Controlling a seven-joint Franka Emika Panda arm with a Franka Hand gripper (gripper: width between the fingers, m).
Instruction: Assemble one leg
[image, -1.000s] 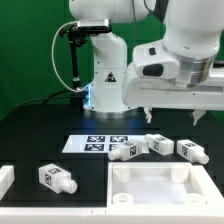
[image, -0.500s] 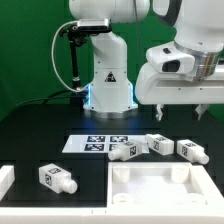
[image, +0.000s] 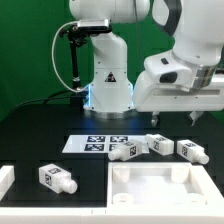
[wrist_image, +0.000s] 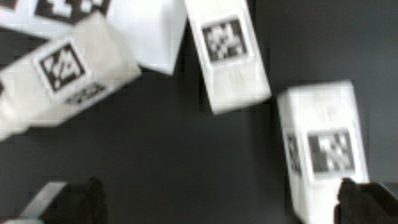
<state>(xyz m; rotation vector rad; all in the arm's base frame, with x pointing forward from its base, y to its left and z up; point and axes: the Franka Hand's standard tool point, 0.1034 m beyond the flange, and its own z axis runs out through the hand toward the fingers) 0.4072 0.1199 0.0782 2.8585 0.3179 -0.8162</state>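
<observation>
Three legs lie in a row on the black table at the exterior view's right: one (image: 124, 150), one (image: 158, 144) and one (image: 192, 151). Another leg (image: 57, 177) lies alone at the front left. Each is a white peg with black-and-white tags. My gripper (image: 178, 115) hangs open and empty above the row of three. In the wrist view the three legs (wrist_image: 64, 76), (wrist_image: 226, 55), (wrist_image: 322, 140) lie below the gripper (wrist_image: 217, 205). Its dark fingertips (wrist_image: 71, 203) are spread wide, and one overlaps the end of the third leg.
The large flat white square panel (image: 165, 184) with a raised rim lies at the front, right of centre. The marker board (image: 95, 143) lies behind the legs, and its corner shows in the wrist view (wrist_image: 71, 8). A white part (image: 5, 181) sits at the left edge.
The gripper has shifted a little above the row of legs. The legs and the panel have not moved.
</observation>
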